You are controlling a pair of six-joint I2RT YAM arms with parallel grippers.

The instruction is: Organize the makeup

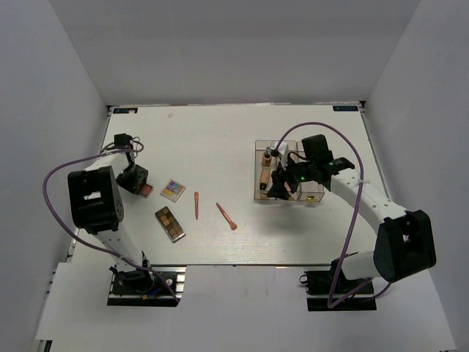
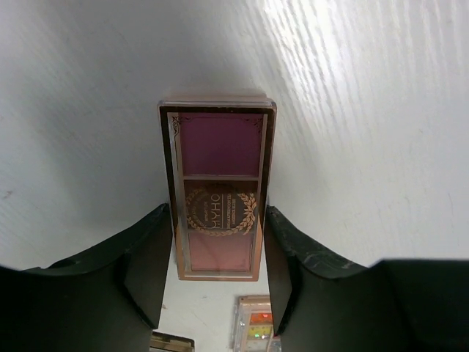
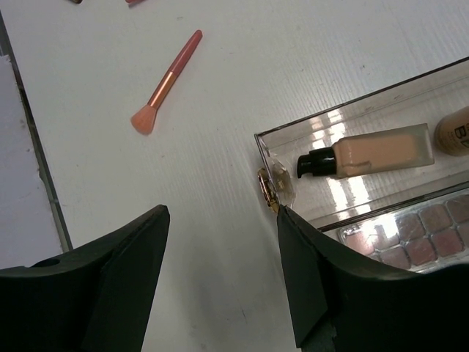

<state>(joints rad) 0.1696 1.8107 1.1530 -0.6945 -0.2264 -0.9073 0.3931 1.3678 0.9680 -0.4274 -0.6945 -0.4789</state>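
My left gripper [image 1: 136, 181] is shut on a pinkish eyeshadow palette [image 2: 220, 158], its fingers [image 2: 150, 257] pressed against both long sides; in the top view the palette [image 1: 146, 191] sits at the table's left. A pale multicolour palette [image 1: 173, 191], a brown palette [image 1: 170, 224] and two salmon-pink sticks [image 1: 196, 204] [image 1: 226, 216] lie on the table. My right gripper [image 3: 223, 220] is open and empty over the front of the clear boxes [image 1: 289, 172]. A tan bottle with a dark cap [image 3: 370, 154] lies in one box, a second bottle [image 3: 454, 130] behind it, and another palette [image 3: 425, 235] in the adjacent box.
The clear box's gold front clasp [image 3: 265, 187] is just beside my right fingertip [image 3: 293, 235]. One pink stick [image 3: 167, 79] lies left of the boxes in the right wrist view. White walls surround the table [image 1: 220, 139]. A purple cable loops over each arm.
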